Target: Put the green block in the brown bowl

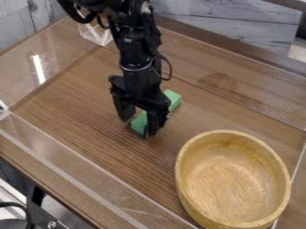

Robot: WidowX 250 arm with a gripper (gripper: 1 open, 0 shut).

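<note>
Black two-fingered gripper [139, 119], jaws spread wide, straddling the small bright green rectangular block [163, 105] on the wood-grain table [72, 103]; centre before closing, then carry to the round tan wooden bowl [232, 179].

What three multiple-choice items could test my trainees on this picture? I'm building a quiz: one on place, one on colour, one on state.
1. Where is the brown bowl?
A. far left
B. near right
C. under the arm

2. What colour is the block?
A. green
B. red
C. blue

3. How is the tool?
A. shut on the bowl
B. lifting the block
C. open, straddling the block

Key: B, the bowl sits bottom right; A, the block is bright green; C, the fingers stand apart around the block on the table.
</note>
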